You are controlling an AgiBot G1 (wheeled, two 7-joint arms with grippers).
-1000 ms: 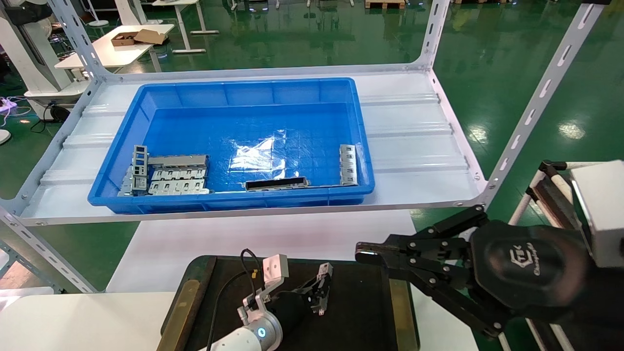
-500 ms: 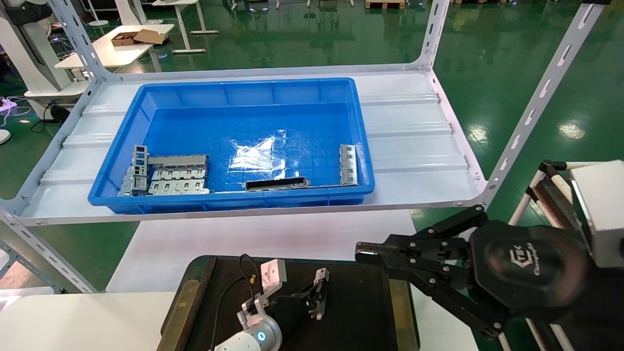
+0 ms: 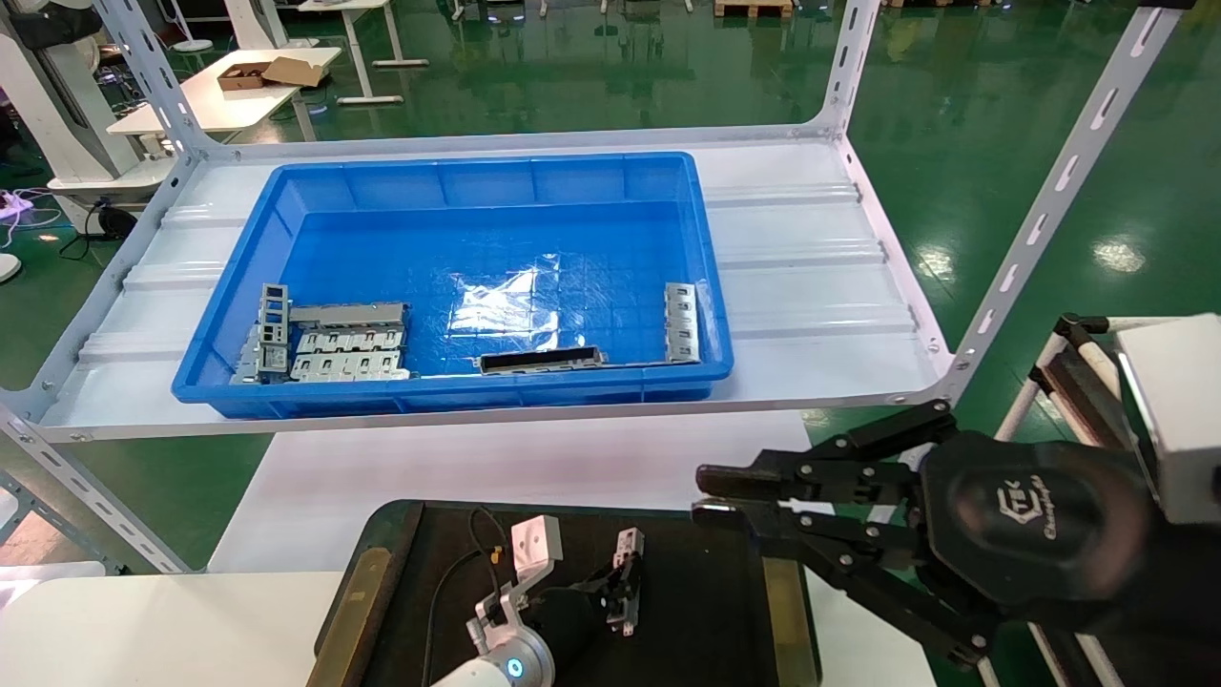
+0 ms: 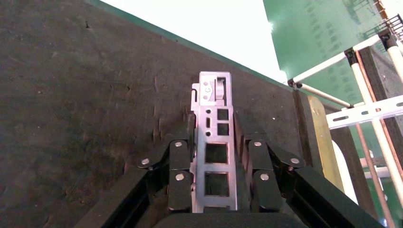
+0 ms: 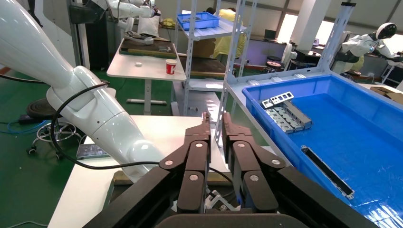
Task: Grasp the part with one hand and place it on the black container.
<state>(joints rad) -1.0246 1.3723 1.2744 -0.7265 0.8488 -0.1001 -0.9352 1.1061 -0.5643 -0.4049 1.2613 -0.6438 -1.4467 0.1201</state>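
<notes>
We are seeing grey bracket plates (image 3: 334,345) lying at the left end of the blue bin (image 3: 458,181) on the shelf (image 3: 811,286), a dark channel bar (image 3: 541,360) along the bin's near wall, and another ladder strip (image 3: 680,322) by its right wall. Below, we are holding the part (image 4: 215,152) in the left gripper (image 3: 625,572), fingers (image 4: 177,166) pinching its two long edges, low over the black container (image 3: 696,592), near the tray's middle; we cannot tell whether the strip is touching the surface. Its free end is sticking out past the fingertips. Further right, the right gripper (image 3: 711,494) is hanging idle above the tray's far right corner, fingers narrowly parted around nothing.
</notes>
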